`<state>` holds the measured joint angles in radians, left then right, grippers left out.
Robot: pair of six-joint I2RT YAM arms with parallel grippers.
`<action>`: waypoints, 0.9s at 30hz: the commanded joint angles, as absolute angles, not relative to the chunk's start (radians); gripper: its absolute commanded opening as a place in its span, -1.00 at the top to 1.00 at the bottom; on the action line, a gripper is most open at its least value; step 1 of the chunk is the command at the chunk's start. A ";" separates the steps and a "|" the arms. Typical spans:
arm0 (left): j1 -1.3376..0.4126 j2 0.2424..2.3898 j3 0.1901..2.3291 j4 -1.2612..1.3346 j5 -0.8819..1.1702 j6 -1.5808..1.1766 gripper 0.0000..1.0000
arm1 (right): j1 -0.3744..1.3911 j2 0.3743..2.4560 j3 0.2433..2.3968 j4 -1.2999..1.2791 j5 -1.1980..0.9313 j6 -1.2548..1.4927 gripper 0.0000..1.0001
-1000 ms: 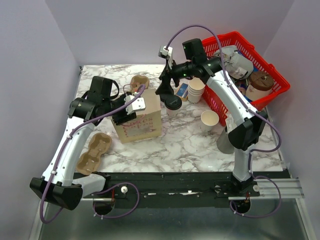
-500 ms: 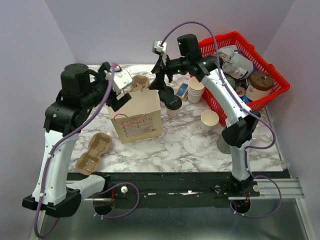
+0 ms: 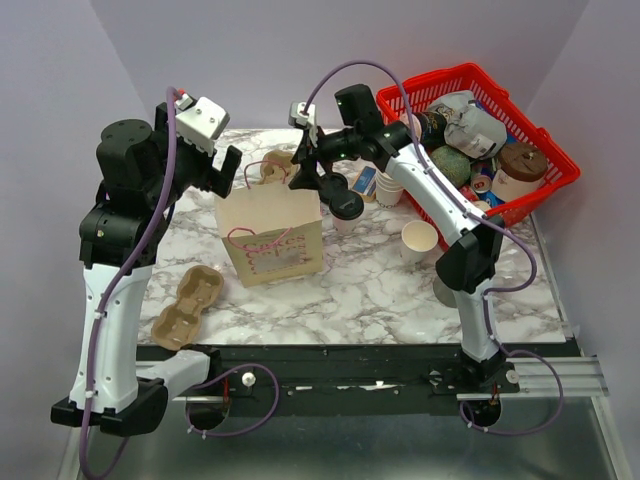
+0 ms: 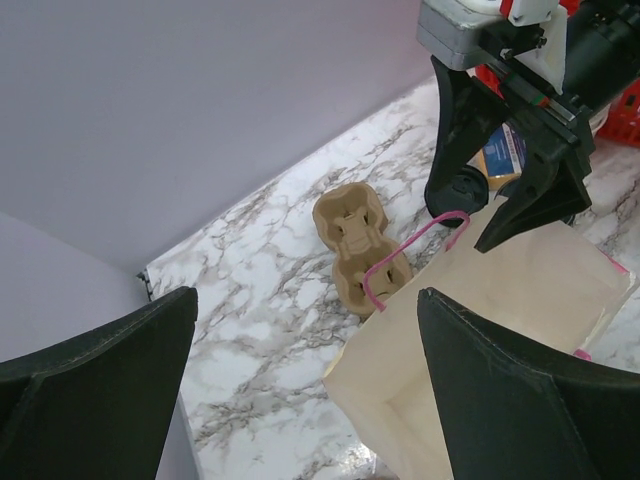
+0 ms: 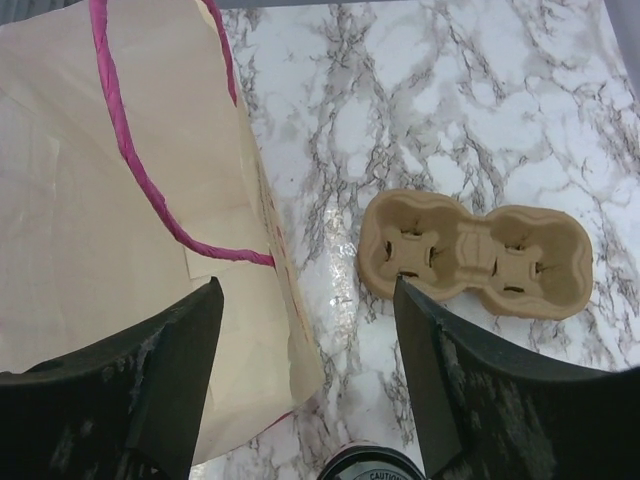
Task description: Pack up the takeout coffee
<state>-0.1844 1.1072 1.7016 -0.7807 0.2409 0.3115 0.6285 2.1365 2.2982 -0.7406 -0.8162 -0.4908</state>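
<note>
Judged to be at the bag-readying step, with nothing packed yet. Hovering over the rear rim of the paper bag (image 3: 270, 235) with the right claw (image 3: 310, 183), fingers spread apart and gripping nothing. Holding the left claw (image 3: 212, 172) high above the surface (image 3: 380, 290), off to the left of the bag, likewise spread wide and empty.

Locating the takeout coffee (image 3: 346, 205): upright on the surface, black lid on, just beside the bag's rear right corner and just to the right of the right claw, near it but not touching. From the right wrist, visible only as a sliver of lid at the bottom edge, low between the fingers (image 5: 150, 390). Well apart from the left claw, with the bag in between.

Next, probably one of two moves: pinch the bag's rim to keep the mouth wide, or shift the right claw across to the cup, settle around its wall below the lid, close gently, lift above the rim and lower inside. Calls for keeping the cup level and steering clear of the stack of nested cups (image 3: 392, 180) and the lidless cup (image 3: 420, 238) close by. Also worth minding the cardboard carrier (image 3: 275, 165) behind the bag.
</note>
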 commanded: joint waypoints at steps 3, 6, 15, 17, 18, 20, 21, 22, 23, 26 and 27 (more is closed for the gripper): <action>-0.179 1.109 1.690 -0.772 0.193 0.281 -0.97 | 0.643 2.152 2.272 -0.733 -0.822 -0.561 -0.38; -0.179 1.114 1.675 -0.770 0.190 0.278 -0.97 | 0.646 2.151 2.263 -0.745 -0.842 -0.569 -0.30; -0.179 1.121 1.654 -0.779 0.189 0.293 -0.97 | 0.675 2.155 2.264 -0.778 -0.831 -0.650 -0.07; -0.178 1.121 1.635 -0.785 0.170 0.298 -0.97 | 0.686 2.155 2.267 -0.799 -0.821 -0.686 0.02; -0.175 1.120 1.632 -0.790 0.151 0.301 -0.97 | 0.692 2.155 2.269 -0.807 -0.815 -0.699 0.05; -0.172 1.121 1.629 -0.825 0.127 0.317 -0.97 | 0.704 2.149 2.272 -0.839 -0.795 -0.750 0.14; -0.163 1.121 1.631 -0.839 0.114 0.325 -0.97 | 0.707 2.146 2.270 -0.848 -0.785 -0.765 0.15; -0.157 1.121 1.637 -0.856 0.101 0.331 -0.97 | 0.710 2.141 2.267 -0.862 -0.767 -0.788 0.16; -0.146 1.121 1.635 -0.886 0.098 0.342 -0.97 | 0.715 2.138 2.260 -0.864 -0.758 -0.796 0.18; -0.086 1.111 1.623 -0.935 0.090 0.348 -0.97 | 0.715 2.125 2.246 -0.868 -0.741 -0.807 0.29; -0.072 1.106 1.618 -0.945 0.091 0.351 -0.97 | 0.715 2.123 2.241 -0.871 -0.739 -0.807 0.31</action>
<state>-0.1272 1.1240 1.6329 -0.8505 0.1463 0.3302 0.7074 2.1368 2.2665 -0.8246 -0.7765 -0.7471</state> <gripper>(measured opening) 0.986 0.368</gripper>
